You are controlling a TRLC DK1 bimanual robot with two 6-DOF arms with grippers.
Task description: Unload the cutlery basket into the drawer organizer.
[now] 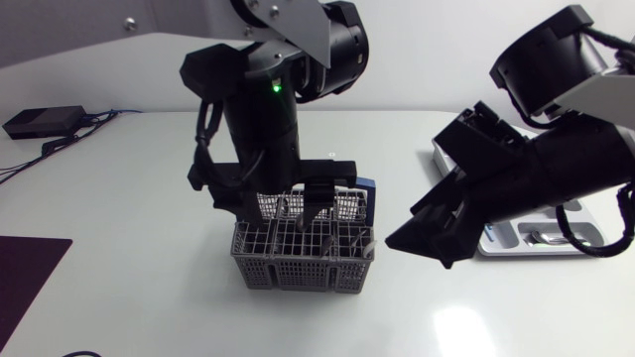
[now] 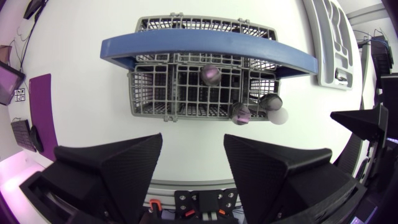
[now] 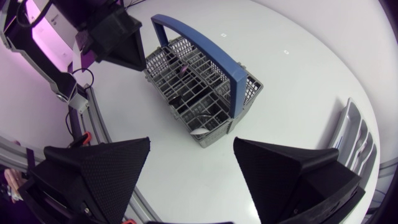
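The grey cutlery basket [image 1: 303, 256] with a blue handle [image 2: 205, 45] stands mid-table. Seen from straight above in the left wrist view, several cutlery handle ends [image 2: 240, 113] stick up in its compartments. My left gripper [image 1: 319, 208] hangs open right over the basket [image 2: 186, 87], nothing between its fingers [image 2: 112, 168]. My right gripper [image 1: 422, 253] is open and empty, in the air to the basket's right, between it and the white drawer organizer [image 1: 496, 243]. From the right wrist view the basket [image 3: 199, 93] lies ahead of the open right gripper [image 3: 193, 162], with the left gripper [image 3: 112, 31] above it.
The organizer [image 3: 357, 143] sits at the table's right side and holds some cutlery [image 1: 551, 236]. A dark purple mat [image 1: 25, 273] lies at the left edge. A black box with cables [image 1: 40, 121] sits at the far left corner.
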